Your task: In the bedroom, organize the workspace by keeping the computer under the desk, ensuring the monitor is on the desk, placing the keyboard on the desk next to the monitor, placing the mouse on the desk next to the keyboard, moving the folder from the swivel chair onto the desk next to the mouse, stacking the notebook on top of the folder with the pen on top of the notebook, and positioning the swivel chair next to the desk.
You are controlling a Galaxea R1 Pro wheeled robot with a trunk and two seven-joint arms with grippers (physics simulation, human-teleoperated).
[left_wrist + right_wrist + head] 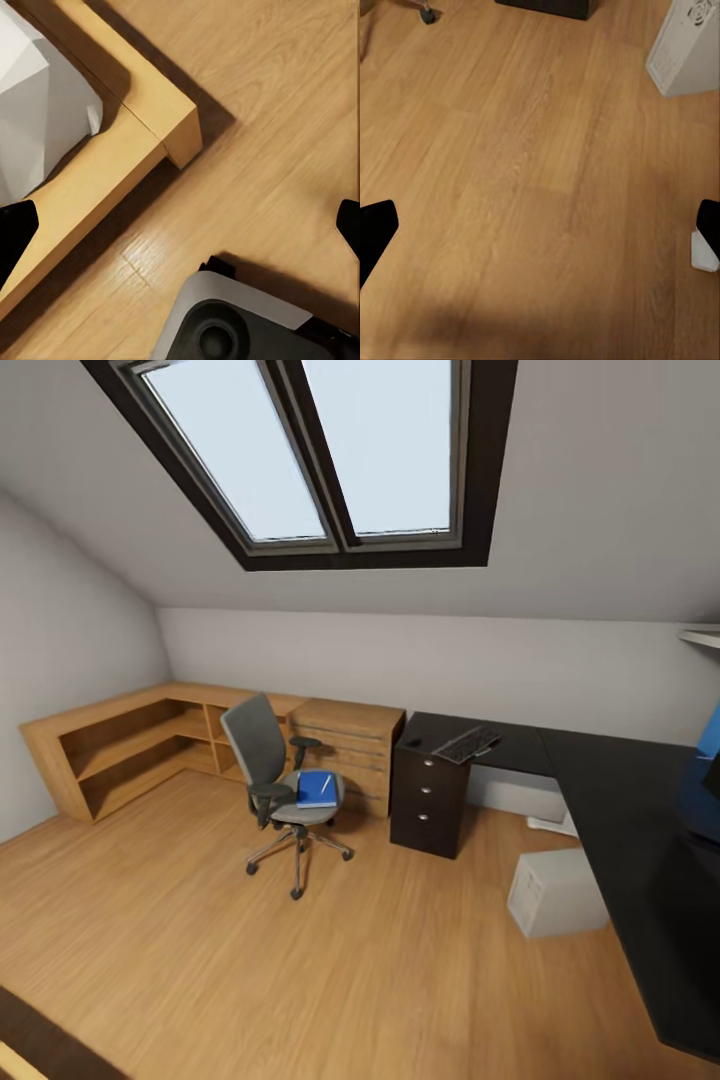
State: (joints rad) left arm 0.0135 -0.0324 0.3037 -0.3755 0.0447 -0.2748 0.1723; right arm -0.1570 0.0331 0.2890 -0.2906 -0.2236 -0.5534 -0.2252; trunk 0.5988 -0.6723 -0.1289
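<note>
Early stage; chair (pixel 281 780) stands well apart from table (pixel 620 800), folder (pixel 316 789) and pen (pixel 325 784) on its seat; keyboard (pixel 466 744) already on table; computer (pixel 555 891) on floor beside it; both grippers spread, empty.

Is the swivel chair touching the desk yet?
Apart. The head view shows bare wood floor between the swivel chair and the desk's drawer unit.

Head view: high, wide, angled down over room. Both wrist views face the wood plank floor (pixel 525 172) closely. Right wrist shares boxy white-grey tower computer (pixel 556 892) with head.
</note>
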